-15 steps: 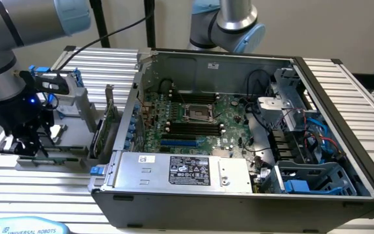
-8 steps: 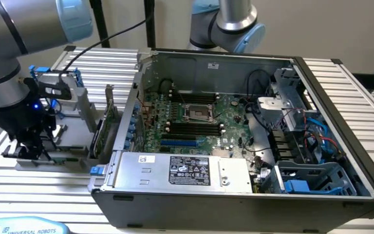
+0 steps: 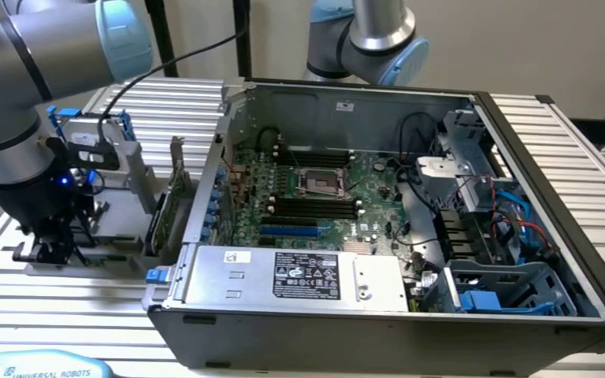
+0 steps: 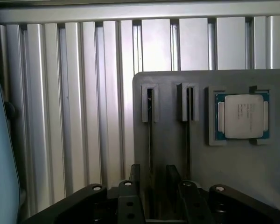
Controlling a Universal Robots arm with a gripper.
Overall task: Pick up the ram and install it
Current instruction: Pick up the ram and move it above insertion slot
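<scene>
Nothing of the job is finished as I read it: the whole of the lift and the seating is left. The slatted aluminium table (image 3: 566,134) carries the open dark-grey computer case (image 3: 387,331), and inside it the row of long black memory slots (image 3: 313,206) on the green board looks empty to me. I am well apart from that case, over at the exterior view's left, above the flat grey holder block (image 4: 233,177) that lies on the table. My black gripper (image 4: 154,189) is open, its jaws standing either side of a thin dark edge that rises out of one narrow pocket of the block. I take that to be the long green ram stick (image 4: 150,121), seen edge-on (so I cannot make out its chips from here). It sits between my jaws with a gap on both sides, so I judge it unclamped and not yet lifted. A second thin dark edge (image 4: 189,121) stands in the neighbouring pocket, just beside my farther jaw, and the square silver processor chip (image 4: 243,116) rests in its own recess beyond that. Room is tight at the pockets, with raised grey lips on both sides. In the exterior view a tall green expansion card (image 3: 176,197) stands upright between me and the case wall, and the wall's top rim is a second edge on that side.
</scene>
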